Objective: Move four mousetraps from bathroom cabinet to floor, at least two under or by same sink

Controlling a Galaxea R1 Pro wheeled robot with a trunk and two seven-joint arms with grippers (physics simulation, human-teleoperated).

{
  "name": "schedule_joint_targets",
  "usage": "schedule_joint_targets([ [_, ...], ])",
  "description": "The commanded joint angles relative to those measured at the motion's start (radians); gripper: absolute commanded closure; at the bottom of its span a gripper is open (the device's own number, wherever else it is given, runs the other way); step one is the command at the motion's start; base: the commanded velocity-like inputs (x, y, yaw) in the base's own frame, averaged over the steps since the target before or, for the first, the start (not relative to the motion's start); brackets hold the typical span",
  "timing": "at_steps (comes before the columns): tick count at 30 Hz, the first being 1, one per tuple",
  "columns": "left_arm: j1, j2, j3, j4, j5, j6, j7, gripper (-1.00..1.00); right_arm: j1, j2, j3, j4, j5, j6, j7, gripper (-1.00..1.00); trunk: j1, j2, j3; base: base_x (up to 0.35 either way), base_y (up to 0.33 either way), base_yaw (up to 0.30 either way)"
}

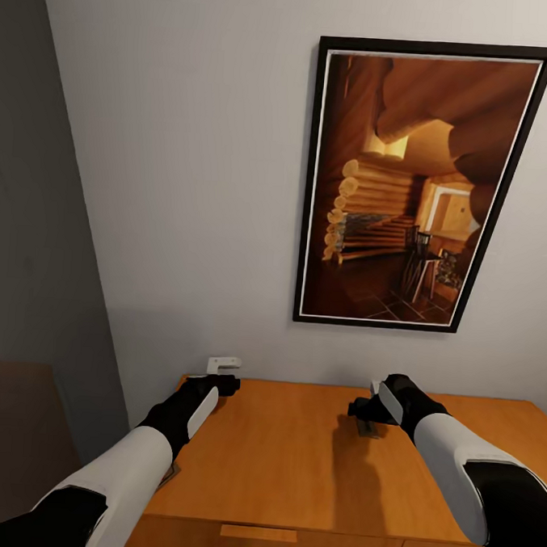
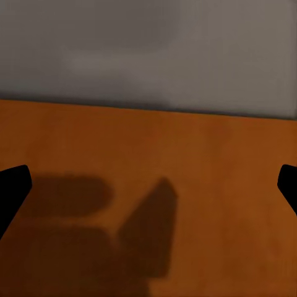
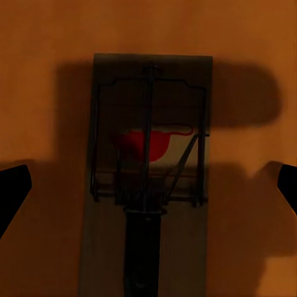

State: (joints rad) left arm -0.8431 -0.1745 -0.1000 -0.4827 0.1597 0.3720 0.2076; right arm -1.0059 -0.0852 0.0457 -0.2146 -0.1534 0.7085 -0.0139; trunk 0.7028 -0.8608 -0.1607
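Note:
The cabinet (image 1: 294, 461) is in front of me, its orange-brown flat top against a grey wall. One mousetrap (image 1: 368, 429) lies on that top towards the right. In the right wrist view the mousetrap (image 3: 148, 154) is a tan board with dark wire and a red mark. My right gripper (image 1: 365, 412) hovers just above it, open, with its dark fingertips (image 3: 12, 189) wide on either side of the board. My left gripper (image 1: 224, 371) is open over the bare back left of the top near the wall. Its fingertips (image 2: 12, 185) have nothing between them.
A large framed picture (image 1: 420, 185) of a log interior hangs on the wall above the cabinet. A wooden bar handle (image 1: 257, 533) shows on the cabinet's front. A darker wall section (image 1: 33, 234) and dim floor lie to the left of the cabinet.

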Motion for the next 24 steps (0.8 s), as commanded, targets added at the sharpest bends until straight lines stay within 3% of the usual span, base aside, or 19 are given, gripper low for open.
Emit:
schedule_joint_targets([
  [1, -0.001, 0.000, -0.004, -0.001, 0.011, 0.004, 0.009, -1.00, 0.000, -0.001, 0.005, -0.002, -0.008, 0.005, -0.001, -1.00, 0.000, -0.001, -0.002, 0.000, 0.000, 0.000],
  [15, -0.001, 0.000, -0.004, -0.002, 0.011, 0.004, 0.009, -1.00, 0.000, -0.001, 0.005, -0.002, -0.008, 0.005, -0.001, -1.00, 0.000, -0.001, -0.002, 0.000, 0.000, 0.000],
  [21, -0.001, 0.000, -0.004, -0.001, 0.011, 0.004, 0.009, -1.00, 0.000, -0.001, 0.005, -0.002, -0.008, 0.005, -0.001, -1.00, 0.023, -0.043, -0.020, 0.000, 0.000, 0.000],
  [24, -0.001, 0.000, -0.004, -0.001, 0.011, 0.004, 0.008, -1.00, 0.000, -0.001, 0.005, -0.002, -0.008, 0.005, -0.001, -1.00, 0.023, -0.043, -0.020, 0.000, 0.000, 0.000],
])
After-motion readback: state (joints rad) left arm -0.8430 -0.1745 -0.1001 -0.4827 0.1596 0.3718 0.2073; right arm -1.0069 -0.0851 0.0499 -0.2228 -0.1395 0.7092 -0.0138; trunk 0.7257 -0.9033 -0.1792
